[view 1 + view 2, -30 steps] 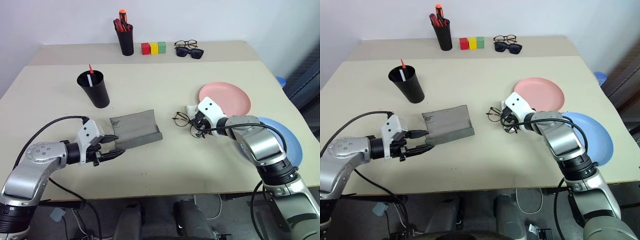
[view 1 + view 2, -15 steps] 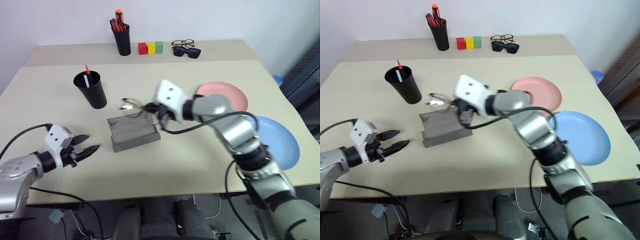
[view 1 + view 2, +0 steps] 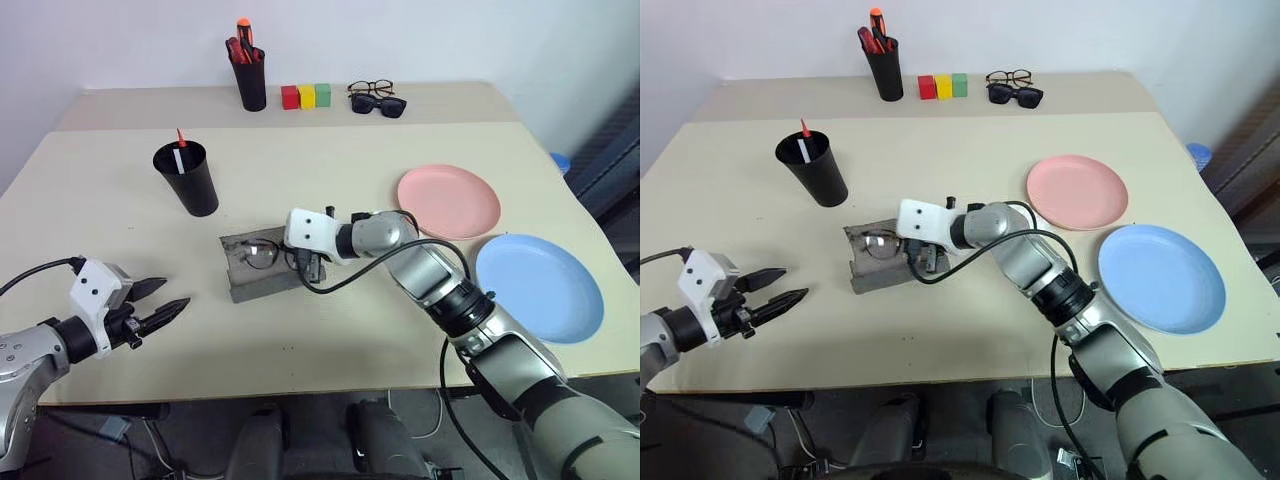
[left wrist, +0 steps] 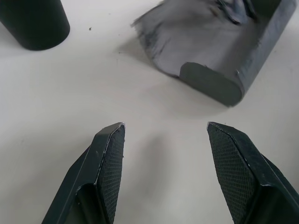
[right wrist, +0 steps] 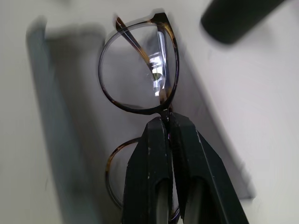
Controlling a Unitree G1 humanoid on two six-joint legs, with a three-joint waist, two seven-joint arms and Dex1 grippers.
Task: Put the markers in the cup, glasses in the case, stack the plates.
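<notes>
My right gripper (image 5: 169, 122) has its jaws clenched on the bridge of the glasses (image 5: 138, 70), over the open case (image 3: 262, 267) at frame centre (lenses above the grey lining). My left gripper (image 4: 166, 135) hovers lower left, jaws released.

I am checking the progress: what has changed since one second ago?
The right gripper, shut on the glasses, carried them leftward from beside the pink plate to over the case. The left gripper, open, drew back from the case. Cup and plates stayed.

No legible text, label, brand or number anywhere.
</notes>
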